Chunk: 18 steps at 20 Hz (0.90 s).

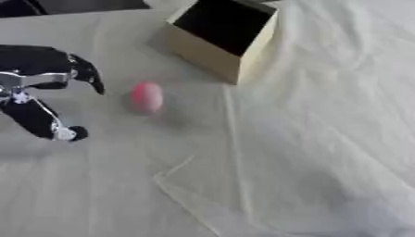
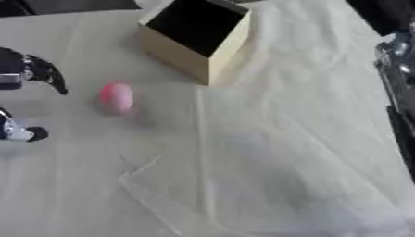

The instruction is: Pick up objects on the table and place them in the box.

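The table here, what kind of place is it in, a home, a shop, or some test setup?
Probably a lab or test bench. A creased white cloth covers the table, with only an open cardboard box and one pink oval object laid out, and the robot's left hand beside it.

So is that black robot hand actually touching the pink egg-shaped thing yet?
Apart. In the left eye view, bare white cloth shows between the open left hand and the pink object.

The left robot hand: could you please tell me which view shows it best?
The left eye view: the left robot hand shows there with fingers and thumb spread open beside the pink object. The right eye view cuts it off at the picture's left edge.
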Motion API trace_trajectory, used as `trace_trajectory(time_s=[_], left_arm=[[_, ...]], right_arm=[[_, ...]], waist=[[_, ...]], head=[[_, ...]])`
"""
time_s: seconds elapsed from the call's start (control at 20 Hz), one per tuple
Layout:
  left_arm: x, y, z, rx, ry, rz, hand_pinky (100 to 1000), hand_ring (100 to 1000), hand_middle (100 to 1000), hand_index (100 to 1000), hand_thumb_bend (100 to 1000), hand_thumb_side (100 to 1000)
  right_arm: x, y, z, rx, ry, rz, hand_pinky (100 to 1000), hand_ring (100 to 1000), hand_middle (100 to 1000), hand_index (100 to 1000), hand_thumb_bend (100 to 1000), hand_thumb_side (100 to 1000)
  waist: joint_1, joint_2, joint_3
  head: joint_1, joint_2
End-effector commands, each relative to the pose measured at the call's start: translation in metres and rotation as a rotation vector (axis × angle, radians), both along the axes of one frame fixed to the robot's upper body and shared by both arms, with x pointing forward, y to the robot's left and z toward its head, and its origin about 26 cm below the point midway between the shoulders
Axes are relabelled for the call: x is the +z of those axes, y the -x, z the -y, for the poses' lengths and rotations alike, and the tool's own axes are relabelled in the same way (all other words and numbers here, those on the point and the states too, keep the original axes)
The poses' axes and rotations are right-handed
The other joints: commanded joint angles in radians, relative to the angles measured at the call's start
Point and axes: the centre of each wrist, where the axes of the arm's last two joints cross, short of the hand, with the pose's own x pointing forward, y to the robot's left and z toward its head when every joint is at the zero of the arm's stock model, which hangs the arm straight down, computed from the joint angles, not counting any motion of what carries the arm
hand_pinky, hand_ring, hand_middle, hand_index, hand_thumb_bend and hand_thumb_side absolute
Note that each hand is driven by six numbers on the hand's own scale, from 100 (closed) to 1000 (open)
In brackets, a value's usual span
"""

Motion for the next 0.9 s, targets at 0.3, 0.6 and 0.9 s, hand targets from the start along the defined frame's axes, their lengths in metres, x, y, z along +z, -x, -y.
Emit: trace_trajectory(time_s=[0.3, 0.6, 0.9], left_arm=[[0.001, -0.013, 0.004, -0.003, 0.088, -0.024, 766, 857, 839, 864, 374, 233], [0.0, -0.02, 0.006, 0.009, 0.101, -0.061, 768, 859, 844, 864, 354, 263], [-0.007, -0.029, 0.008, 0.018, 0.065, -0.063, 768, 863, 848, 860, 356, 247]], right_arm=[[0.006, 0.003, 0.001, 0.007, 0.002, 0.017, 796, 655, 599, 772, 100, 783], [0.006, 0.003, 0.002, 0.006, -0.005, 0.012, 796, 653, 596, 771, 100, 785], [0.005, 0.003, 0.002, 0.008, -0.01, 0.008, 796, 650, 593, 770, 100, 787]], waist=[[0.001, -0.011, -0.009], [0.005, -0.007, -0.013], [0.006, -0.003, -0.019]], head=[[0.0, -0.005], [0.001, -0.005], [0.005, -0.005]])
